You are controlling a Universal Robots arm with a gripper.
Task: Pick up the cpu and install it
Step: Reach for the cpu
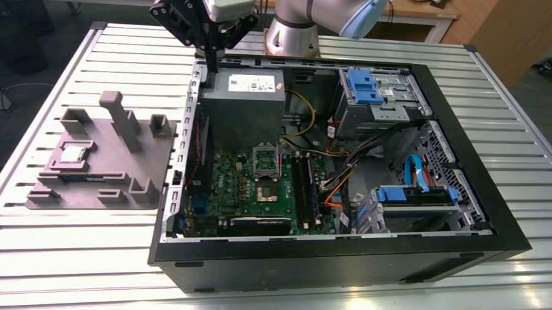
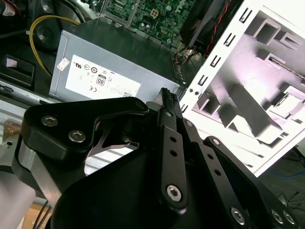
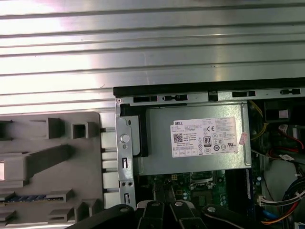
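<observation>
The black link-armed claw (image 1: 211,64) (image 2: 165,93) (image 3: 164,206) hangs with its fingertips pinched together: narrow, and nothing between them. It is poised over the back rim of the open black computer case (image 1: 345,261), right at the corner that houses the big grey metal power supply box with the white label (image 1: 244,106) (image 2: 109,71) (image 3: 195,143). In the second wrist view the fingertips sit just over that box's edge.

Above the claw rises the silver and pale-blue robot arm (image 1: 298,29). Deeper in the case the green motherboard (image 1: 302,187) lies flat. On it is a square open socket (image 1: 265,192), with a silver bracket (image 1: 265,157) standing upright just behind, on the power supply's side. Blue plastic drive holders (image 1: 362,84) line the case on the exterior view's right.

Now the cpu (image 1: 74,154), a small flat square chip with a shiny silver-grey top. It is outside the case, resting in a recess of the grey moulded holder tray (image 1: 147,155) (image 3: 86,167) at the exterior view's left, well apart from the claw. The tray sits just beside the case wall, and both rest on the slatted aluminium worktop (image 1: 86,258) (image 3: 152,47).
</observation>
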